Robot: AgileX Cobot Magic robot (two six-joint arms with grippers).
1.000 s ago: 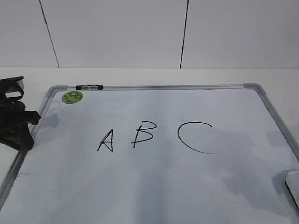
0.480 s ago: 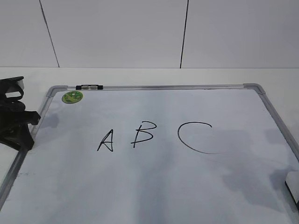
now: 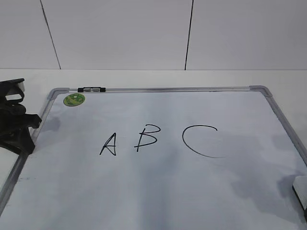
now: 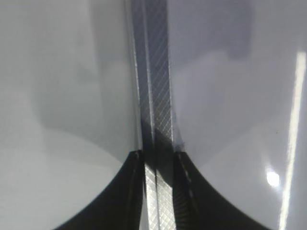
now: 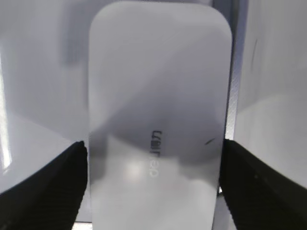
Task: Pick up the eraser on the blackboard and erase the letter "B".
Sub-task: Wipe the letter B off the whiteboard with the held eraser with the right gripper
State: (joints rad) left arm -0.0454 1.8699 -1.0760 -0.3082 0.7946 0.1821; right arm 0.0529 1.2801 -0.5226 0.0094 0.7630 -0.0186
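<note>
The blackboard (image 3: 168, 89) lies flat on the table. The letter "B" (image 3: 146, 137) is drawn in black between an "A" (image 3: 109, 144) and a larger "C" (image 3: 199, 141). The eraser (image 3: 301, 189) lies at the board's right edge, cut off by the picture. In the right wrist view the eraser (image 5: 156, 96) fills the space between my right gripper's jaws (image 5: 154, 158), which are open. My left gripper (image 3: 14, 120) sits by the board's left frame. Its jaws (image 4: 157, 153) are shut on the frame strip (image 4: 153, 72).
A small black-and-grey clip (image 3: 92, 89) sits on the far frame. A round green sticker (image 3: 74, 99) is near the far left corner. A white wall stands behind the table. The right arm's shadow lies on the board beside the eraser.
The shadow on the board's right side has shifted and darkened next to the eraser. The letters, the eraser and the left arm have not visibly moved.
</note>
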